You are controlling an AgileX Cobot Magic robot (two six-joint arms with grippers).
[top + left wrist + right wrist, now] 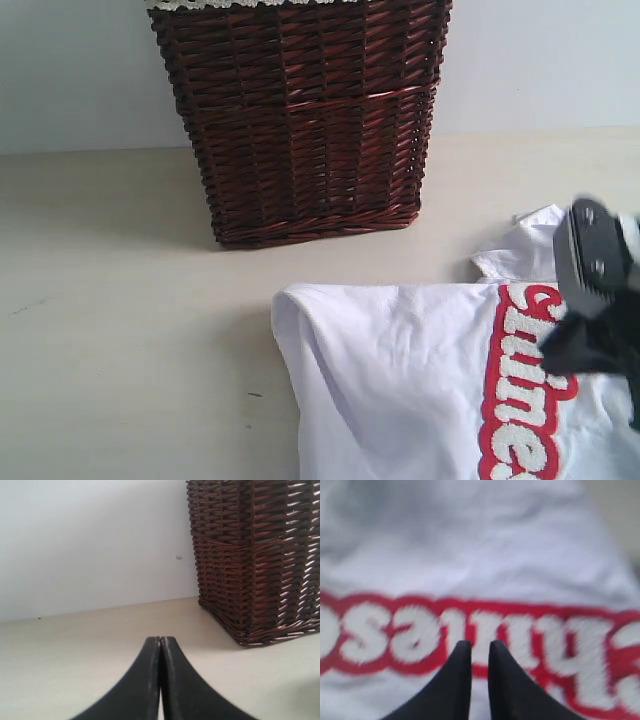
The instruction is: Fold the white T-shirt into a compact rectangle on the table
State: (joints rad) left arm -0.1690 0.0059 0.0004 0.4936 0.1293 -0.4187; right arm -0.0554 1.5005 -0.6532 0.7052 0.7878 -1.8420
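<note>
A white T-shirt is shown lying on a pale table, at the near right of the outside view, in front of a dark wicker basket and apart from it; its left side is turned in, and a red band of fuzzy lettering runs across the chest. The right gripper is held over that band, its jaws parted by a narrow slit with nothing seen between them; the left gripper is pressed together, empty, well above bare table near the basket. For a clean fold, an edge is probably best pinched through both layers and carried straight across, so no creases are dragged in. The shirt is cut off by the frame below and to the right; a sleeve is partly hidden behind the arm; the wrist close-up is blurred, so contact with the cloth cannot be judged.
</note>
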